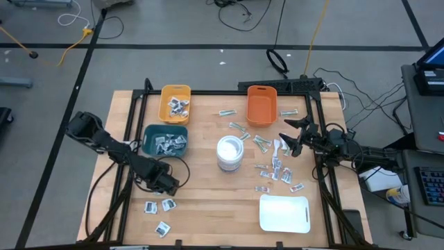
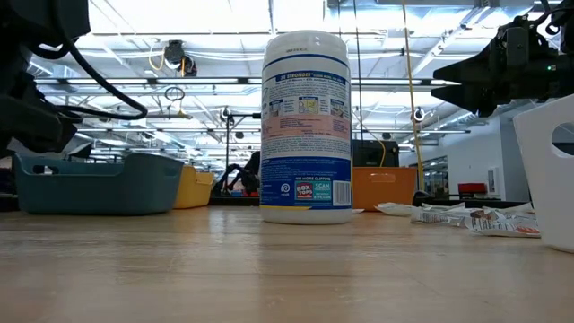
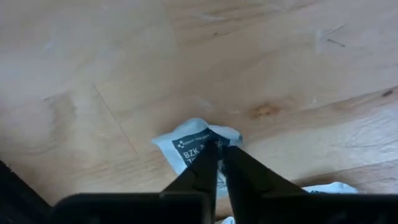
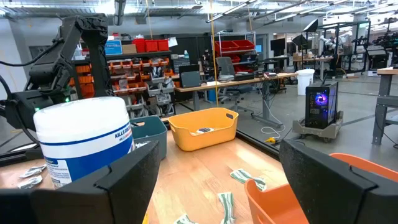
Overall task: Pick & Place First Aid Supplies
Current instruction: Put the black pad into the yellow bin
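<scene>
My left gripper (image 1: 168, 183) is at the table's near left, shut on a white packet with a dark centre (image 3: 198, 142). Three more such packets (image 1: 159, 206) lie flat on the wood just nearer than it, and one shows in the left wrist view (image 3: 333, 187). My right gripper (image 1: 290, 136) is open and empty, above the table's right half; its fingers stand wide apart in the right wrist view (image 4: 217, 186). Several white-and-red sachets (image 1: 279, 170) and pale-green strips (image 1: 240, 129) lie scattered below and around it. My left gripper pinches the white packet between its two fingertips (image 3: 208, 163), at the near edge of its dark centre (image 3: 200, 149). The fingers come from above, pointing down. The packet is crumpled around them; whether it is clear of the wood I cannot tell.
A wipes canister (image 1: 230, 153) stands mid-table. A yellow bin (image 1: 175, 103) and a teal bin (image 1: 165, 140), both with packets, stand at far left. An orange bin (image 1: 261, 105) is at far centre. A white tray (image 1: 284, 213) lies near right.
</scene>
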`<state>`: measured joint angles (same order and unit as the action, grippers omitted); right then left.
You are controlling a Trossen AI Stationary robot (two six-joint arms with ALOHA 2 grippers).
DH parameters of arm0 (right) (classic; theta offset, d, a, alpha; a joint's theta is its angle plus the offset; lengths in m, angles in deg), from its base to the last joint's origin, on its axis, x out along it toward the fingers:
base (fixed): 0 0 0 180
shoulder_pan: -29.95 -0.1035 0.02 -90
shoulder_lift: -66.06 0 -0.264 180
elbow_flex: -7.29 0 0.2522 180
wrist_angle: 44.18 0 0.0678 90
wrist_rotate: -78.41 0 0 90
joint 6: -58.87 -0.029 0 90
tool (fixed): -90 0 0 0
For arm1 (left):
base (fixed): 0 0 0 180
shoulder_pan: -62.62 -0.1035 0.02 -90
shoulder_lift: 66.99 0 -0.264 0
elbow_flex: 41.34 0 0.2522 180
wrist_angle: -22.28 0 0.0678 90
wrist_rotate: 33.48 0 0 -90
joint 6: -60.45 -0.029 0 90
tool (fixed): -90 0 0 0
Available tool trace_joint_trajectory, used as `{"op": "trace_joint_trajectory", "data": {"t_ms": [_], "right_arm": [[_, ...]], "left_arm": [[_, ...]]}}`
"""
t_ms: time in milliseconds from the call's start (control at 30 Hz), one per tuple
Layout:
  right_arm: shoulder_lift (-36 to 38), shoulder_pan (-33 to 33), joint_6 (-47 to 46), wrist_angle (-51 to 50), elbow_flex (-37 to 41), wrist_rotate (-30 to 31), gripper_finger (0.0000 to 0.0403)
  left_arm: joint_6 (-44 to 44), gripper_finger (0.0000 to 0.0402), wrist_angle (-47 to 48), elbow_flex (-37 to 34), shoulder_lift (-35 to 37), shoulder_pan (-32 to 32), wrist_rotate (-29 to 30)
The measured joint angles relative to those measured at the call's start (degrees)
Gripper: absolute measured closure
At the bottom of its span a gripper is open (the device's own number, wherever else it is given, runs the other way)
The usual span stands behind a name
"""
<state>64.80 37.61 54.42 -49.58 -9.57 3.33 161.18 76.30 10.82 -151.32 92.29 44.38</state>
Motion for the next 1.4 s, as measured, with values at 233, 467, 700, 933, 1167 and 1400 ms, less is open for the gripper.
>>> {"op": "trace_joint_trajectory", "data": {"t_ms": [233,467,700,933,1167,1400], "right_arm": [[0.0,0.0,0.0,0.0,0.0,0.0,0.0078],[0.0,0.0,0.0,0.0,0.0,0.0,0.0078],[0.0,0.0,0.0,0.0,0.0,0.0,0.0077],[0.0,0.0,0.0,0.0,0.0,0.0,0.0077],[0.0,0.0,0.0,0.0,0.0,0.0,0.0077],[0.0,0.0,0.0,0.0,0.0,0.0,0.0078]], "left_arm": [[-2.7,0.0397,4.8,3.2,2.9,-0.6,0.6],[-7.2,0.0399,11.4,6.2,7.9,-2.3,1.7],[-12.3,0.0399,15.8,7.0,13.1,-4.5,1.7],[-16.5,0.04,21.8,7.0,16.9,-9.1,1.6],[-30.2,0.04,24.0,7.0,17.0,-24.3,1.3],[-45.6,0.0401,26.3,9.5,15.9,-42.6,0.0]]}}
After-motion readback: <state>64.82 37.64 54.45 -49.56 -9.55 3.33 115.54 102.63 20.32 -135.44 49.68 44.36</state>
